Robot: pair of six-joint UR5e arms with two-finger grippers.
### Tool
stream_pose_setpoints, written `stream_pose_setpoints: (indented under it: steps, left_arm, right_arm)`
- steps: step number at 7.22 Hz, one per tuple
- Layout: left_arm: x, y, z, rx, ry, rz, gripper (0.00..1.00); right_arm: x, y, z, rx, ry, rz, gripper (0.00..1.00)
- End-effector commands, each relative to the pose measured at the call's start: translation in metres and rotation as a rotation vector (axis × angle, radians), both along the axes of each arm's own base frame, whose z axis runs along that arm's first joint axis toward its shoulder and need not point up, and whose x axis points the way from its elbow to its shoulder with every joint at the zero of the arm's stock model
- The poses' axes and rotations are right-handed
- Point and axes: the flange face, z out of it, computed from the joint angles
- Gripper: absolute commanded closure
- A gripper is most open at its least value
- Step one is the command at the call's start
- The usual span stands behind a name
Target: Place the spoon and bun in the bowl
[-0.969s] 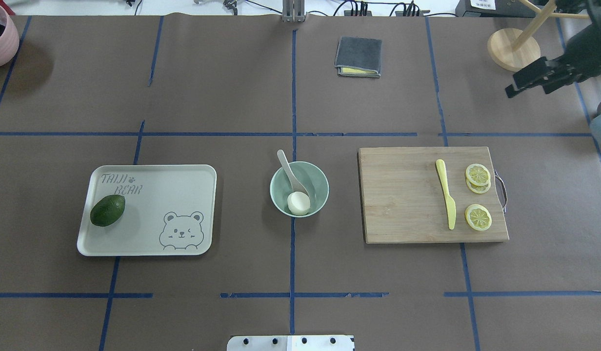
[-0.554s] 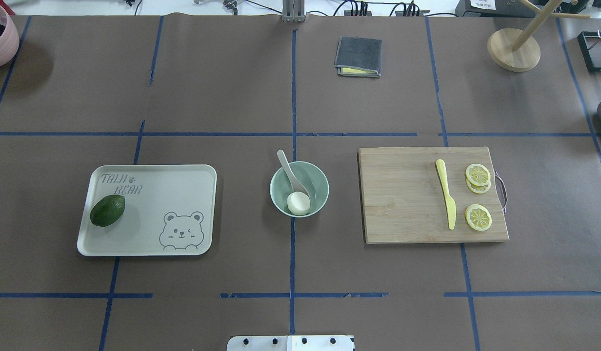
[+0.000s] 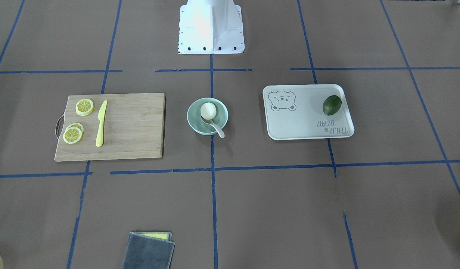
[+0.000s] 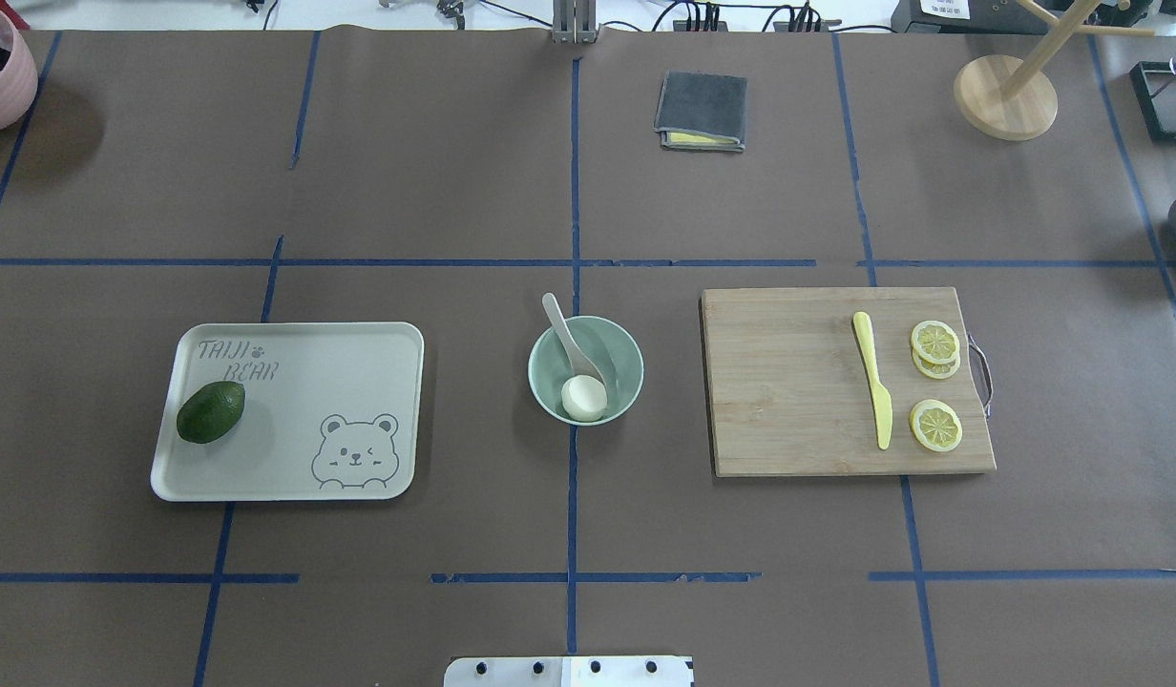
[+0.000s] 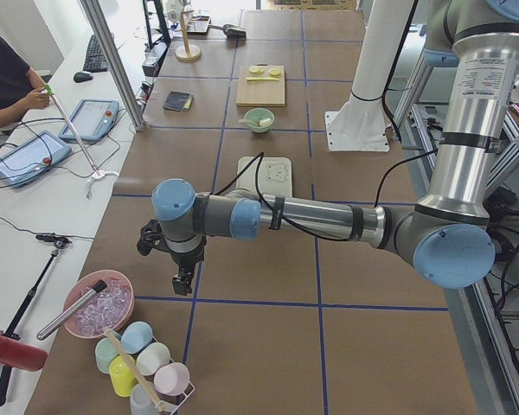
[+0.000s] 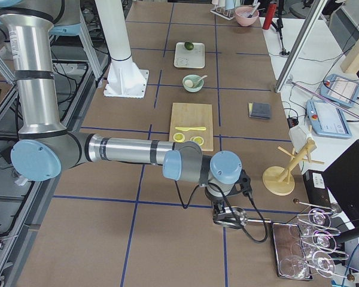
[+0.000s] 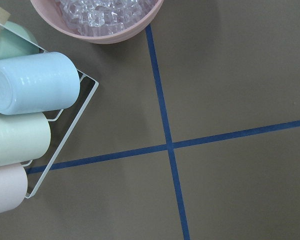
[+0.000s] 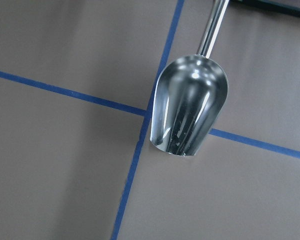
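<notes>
Bowl (image 4: 623,355): we see the bun (image 4: 584,398) inside at 6 o'clock, the spoon (image 4: 561,329) leaning out at 11 o'clock.
Left hand (image 5: 182,279), right hand (image 6: 227,217): both fully open.

Robotics lab, tape-gridded table (image 4: 454,191), operator tablets (image 5: 91,119)

Silver tube arms (image 5: 311,220) with pale-blue joint caps (image 5: 173,201), black cables (image 5: 259,160), white pedestal (image 3: 210,28)

overhead: above robot base (image 4: 569,671), looking forward-down | front: opposite side, facing back | shared: bowl (image 4: 585,370) | wrists: close, downward
</notes>
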Motion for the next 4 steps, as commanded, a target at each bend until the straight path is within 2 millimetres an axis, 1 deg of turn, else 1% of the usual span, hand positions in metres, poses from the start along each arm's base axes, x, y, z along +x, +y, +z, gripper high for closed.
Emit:
stream_pose_setpoints:
  steps: [1,2,3,4]
  left_arm:
    - [-0.001,0.026,0.033,-0.057,0.000,-0.002,0.00]
    - [-0.002,0.035,0.040,-0.070,0.001,-0.004,0.00]
    - [-0.002,0.037,0.042,-0.074,0.000,-0.004,0.00]
    - [-0.001,0.037,0.043,-0.075,0.000,-0.002,0.00]
  right_arm:
    - [0.010,0.022,-0.003,-0.039,-0.026,0.072,0.00]
    - [0.009,0.027,-0.015,-0.116,-0.030,0.166,0.00]
    - [0.010,0.031,-0.029,-0.110,-0.030,0.188,0.00]
    - [0.007,0.045,-0.016,-0.134,-0.029,0.182,0.00]
